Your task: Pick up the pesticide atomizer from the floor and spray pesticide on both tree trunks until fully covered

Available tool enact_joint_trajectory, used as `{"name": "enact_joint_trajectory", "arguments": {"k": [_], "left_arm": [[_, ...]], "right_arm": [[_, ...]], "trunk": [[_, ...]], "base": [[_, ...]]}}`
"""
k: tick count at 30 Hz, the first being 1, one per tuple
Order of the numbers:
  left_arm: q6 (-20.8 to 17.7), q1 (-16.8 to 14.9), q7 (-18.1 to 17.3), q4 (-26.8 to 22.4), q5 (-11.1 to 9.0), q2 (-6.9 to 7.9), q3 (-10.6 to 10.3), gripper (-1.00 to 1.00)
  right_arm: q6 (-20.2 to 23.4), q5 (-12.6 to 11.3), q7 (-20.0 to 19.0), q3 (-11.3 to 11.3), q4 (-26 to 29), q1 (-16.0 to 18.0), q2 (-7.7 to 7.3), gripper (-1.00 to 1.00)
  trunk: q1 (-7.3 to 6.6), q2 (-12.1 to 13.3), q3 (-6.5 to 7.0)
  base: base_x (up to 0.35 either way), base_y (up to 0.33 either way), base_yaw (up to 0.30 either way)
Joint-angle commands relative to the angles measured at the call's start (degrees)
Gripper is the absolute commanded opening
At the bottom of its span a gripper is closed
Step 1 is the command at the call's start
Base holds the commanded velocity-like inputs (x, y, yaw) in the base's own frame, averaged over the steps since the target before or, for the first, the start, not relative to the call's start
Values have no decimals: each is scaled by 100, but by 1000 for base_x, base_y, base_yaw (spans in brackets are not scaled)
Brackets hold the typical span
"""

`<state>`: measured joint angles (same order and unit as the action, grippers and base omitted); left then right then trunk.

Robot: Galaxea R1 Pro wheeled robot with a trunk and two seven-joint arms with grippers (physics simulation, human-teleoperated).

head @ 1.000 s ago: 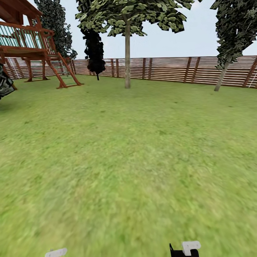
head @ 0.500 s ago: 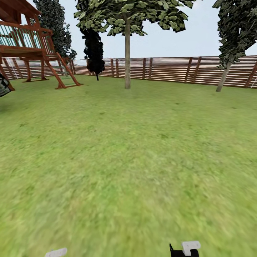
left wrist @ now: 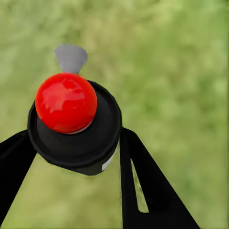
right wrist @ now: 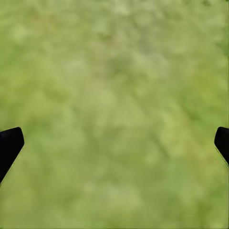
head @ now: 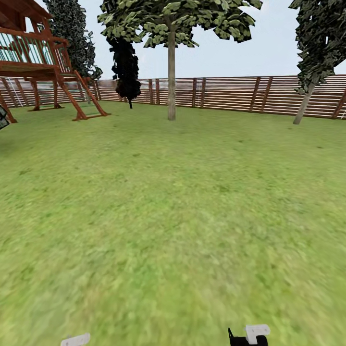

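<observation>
While the lawn of the garden is seen from the head camera, a brown slatted fence is shown closing off its far side. One tree with a straight grey-tan trunk is placed near the fence at centre, and a second tree, with a leaning trunk, at far right. A near-black tree is set to the left of the central one, and a wooden play structure stands at far left.

In the left wrist view, the pesticide atomizer, a black body with a red knob and a grey nozzle, is held between the dark fingers of the left gripper, which is closed against its sides above blurred grass.

In the right wrist view, the right gripper is spread wide, with only its black fingertips visible at the edges and nothing held between them, over grass.
</observation>
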<state>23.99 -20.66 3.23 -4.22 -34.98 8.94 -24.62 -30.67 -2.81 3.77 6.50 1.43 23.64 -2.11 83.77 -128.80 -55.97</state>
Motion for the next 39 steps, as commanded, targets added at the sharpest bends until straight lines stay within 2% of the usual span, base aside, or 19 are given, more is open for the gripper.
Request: {"name": "enact_joint_trajectory", "arguments": {"k": [1,39], "left_arm": [[0,0,1,0,0,-2,1,-100],[0,0,-3,0,0,-2,1,-100]], "right_arm": [[0,0,0,0,-1,0,0,100],[0,0,0,0,2,0,0,100]], "trunk": [[0,0,0],[0,0,0]], "base": [[339,0,0],[339,0,0]]}}
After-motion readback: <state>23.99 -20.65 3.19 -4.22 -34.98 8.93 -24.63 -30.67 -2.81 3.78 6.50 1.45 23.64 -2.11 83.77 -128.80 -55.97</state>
